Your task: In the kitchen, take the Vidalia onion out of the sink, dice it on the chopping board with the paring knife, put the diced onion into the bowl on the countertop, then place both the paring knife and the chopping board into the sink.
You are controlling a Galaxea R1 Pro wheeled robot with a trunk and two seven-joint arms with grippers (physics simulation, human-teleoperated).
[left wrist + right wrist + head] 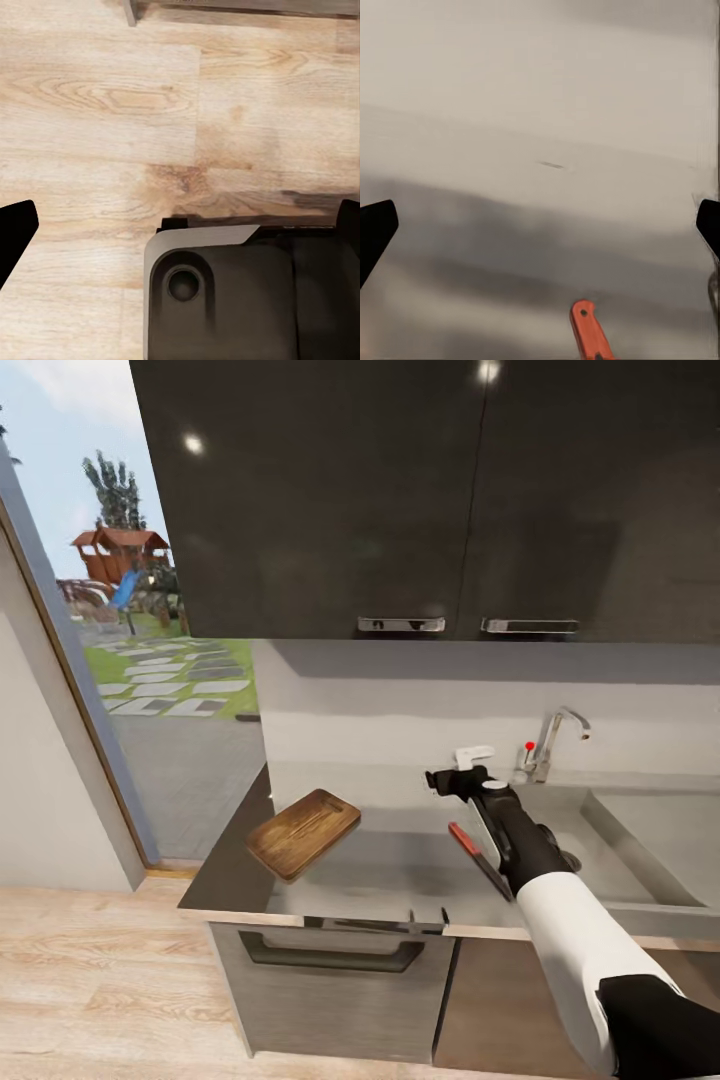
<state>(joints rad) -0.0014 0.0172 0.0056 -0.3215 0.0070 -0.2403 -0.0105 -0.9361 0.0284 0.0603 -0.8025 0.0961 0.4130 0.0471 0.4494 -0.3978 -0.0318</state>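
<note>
The dark brown chopping board (303, 833) lies at the left end of the grey countertop (390, 875). The paring knife (468, 846), with its red-orange handle (589, 331), lies on the counter left of the sink (655, 845), its blade partly hidden under my right forearm. My right gripper (456, 779) hovers above the counter beyond the knife, open, with dark fingertips (375, 229) wide apart and nothing between them. My left gripper (180, 225) is open over the wooden floor. The Vidalia onion is out of view. The white piece at the right gripper is part of the gripper, not the bowl.
A chrome tap (552, 740) with a red knob (529, 746) stands behind the sink. Dark wall cabinets (430, 500) hang overhead. A glass door (150, 660) is at the left. The robot's dark base (240, 296) sits on the wooden floor (112, 112).
</note>
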